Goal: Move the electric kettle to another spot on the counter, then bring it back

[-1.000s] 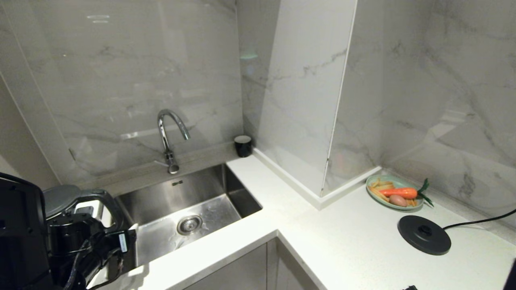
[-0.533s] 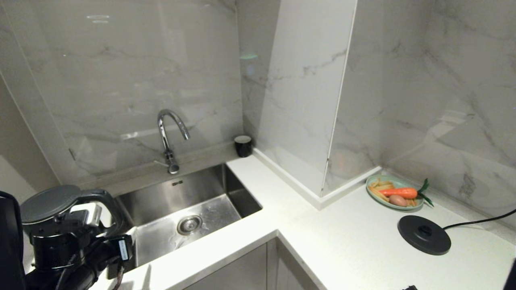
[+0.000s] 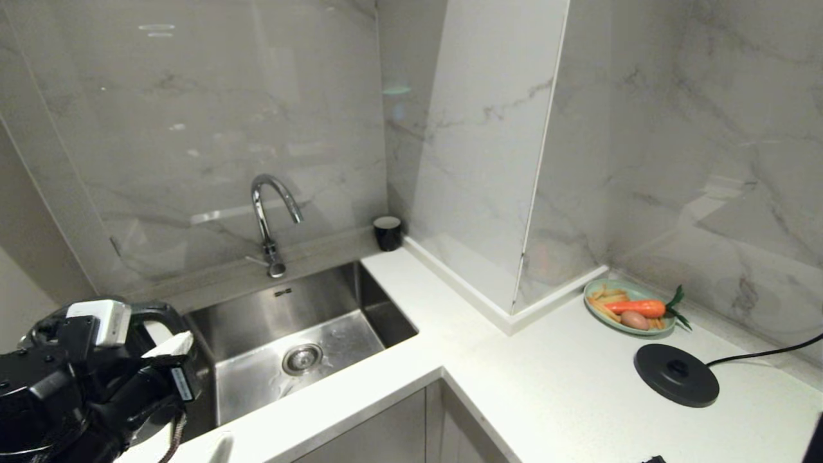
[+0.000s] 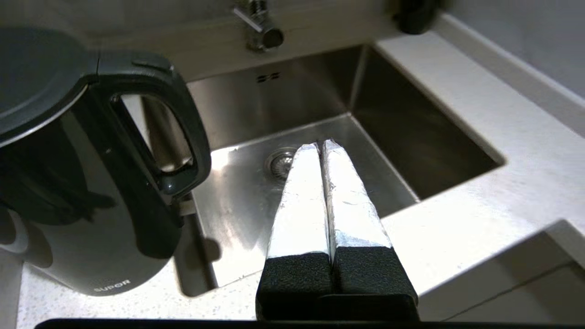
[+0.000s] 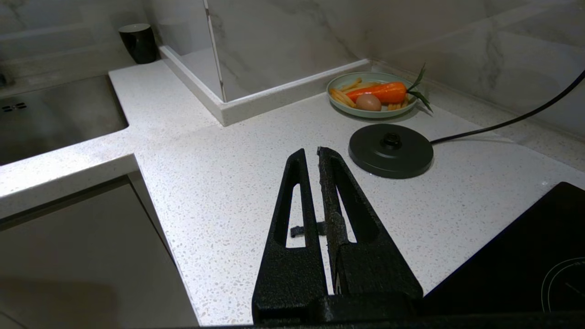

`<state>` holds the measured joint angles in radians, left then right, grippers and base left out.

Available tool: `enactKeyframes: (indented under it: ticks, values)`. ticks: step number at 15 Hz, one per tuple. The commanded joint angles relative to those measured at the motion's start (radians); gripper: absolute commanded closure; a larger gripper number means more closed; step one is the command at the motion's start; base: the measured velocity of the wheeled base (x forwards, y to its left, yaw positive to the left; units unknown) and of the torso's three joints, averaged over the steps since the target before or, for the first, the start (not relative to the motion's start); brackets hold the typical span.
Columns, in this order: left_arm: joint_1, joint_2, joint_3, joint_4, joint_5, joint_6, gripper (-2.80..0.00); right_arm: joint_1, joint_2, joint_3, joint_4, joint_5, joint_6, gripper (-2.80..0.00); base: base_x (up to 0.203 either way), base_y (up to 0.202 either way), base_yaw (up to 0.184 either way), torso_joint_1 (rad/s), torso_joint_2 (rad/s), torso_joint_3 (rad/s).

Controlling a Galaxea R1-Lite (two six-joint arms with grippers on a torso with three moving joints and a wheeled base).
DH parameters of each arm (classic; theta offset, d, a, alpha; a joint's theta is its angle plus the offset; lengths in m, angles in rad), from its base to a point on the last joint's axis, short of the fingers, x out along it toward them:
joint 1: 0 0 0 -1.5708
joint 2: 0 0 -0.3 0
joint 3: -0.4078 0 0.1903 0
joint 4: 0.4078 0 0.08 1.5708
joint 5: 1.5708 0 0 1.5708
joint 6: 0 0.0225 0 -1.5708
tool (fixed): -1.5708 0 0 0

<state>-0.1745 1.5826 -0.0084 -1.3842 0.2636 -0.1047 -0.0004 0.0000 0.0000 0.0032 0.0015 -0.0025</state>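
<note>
The white speckled counter [image 5: 237, 183] wraps in an L around a steel sink [image 3: 302, 334]. The electric kettle [image 4: 68, 183] stands upright on the counter at the sink's left edge, handle toward the basin. Just beside it, the left claw [image 4: 320, 148] hangs over the sink, tips pressed together, empty. The right claw [image 5: 311, 155] hovers narrow, holding nothing, near the round power base [image 5: 390, 151].

Head cam: high, looks fwd/down over the L-shaped table [image 3: 553, 360]. L wrist cam: close behind jaws, faces sink [image 4: 256, 183]. R wrist cam: low over table, faces power base [image 5: 390, 151]. Head + R wrist share base; head + L wrist share sink.
</note>
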Motion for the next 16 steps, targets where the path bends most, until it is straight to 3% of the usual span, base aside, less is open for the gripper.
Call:
enactKeyframes:
  ticks: [1, 4, 7, 8, 11, 16]
  values:
    - [-0.037, -0.230, -0.024, 0.128, 0.005, 0.007, 0.00, -0.001, 0.000, 0.000, 0.000, 0.000, -0.001, 0.00, 0.000, 0.000, 0.000, 0.000, 0.00, 0.000]
    - [-0.061, -0.517, -0.117, 0.495, 0.017, 0.021, 0.00, -0.001, 0.000, 0.000, 0.000, 0.001, -0.001, 0.00, 0.000, 0.000, 0.000, 0.000, 0.00, 0.000]
    - [-0.071, -0.766, -0.238, 0.947, 0.019, 0.023, 0.00, 0.000, 0.000, 0.000, 0.000, 0.000, -0.001, 0.00, 0.000, 0.000, 0.000, 0.000, 0.00, 0.000]
    - [-0.072, -0.822, -0.268, 1.042, 0.022, 0.023, 0.00, 0.000, 0.000, 0.000, 0.000, 0.002, -0.001, 0.00, 0.000, 0.000, 0.000, 0.000, 0.00, 0.000]
    - [-0.054, -0.938, -0.299, 1.130, 0.053, 0.027, 0.00, 0.000, 0.000, 0.000, 0.000, 0.002, -0.001, 0.00, 0.000, 0.000, 0.000, 0.000, 0.00, 0.000]
    - [-0.008, -1.157, -0.353, 1.384, 0.082, 0.033, 0.00, -0.001, 0.000, 0.000, 0.000, 0.001, -0.001, 0.00, 0.000, 0.000, 0.000, 0.000, 0.00, 0.000]
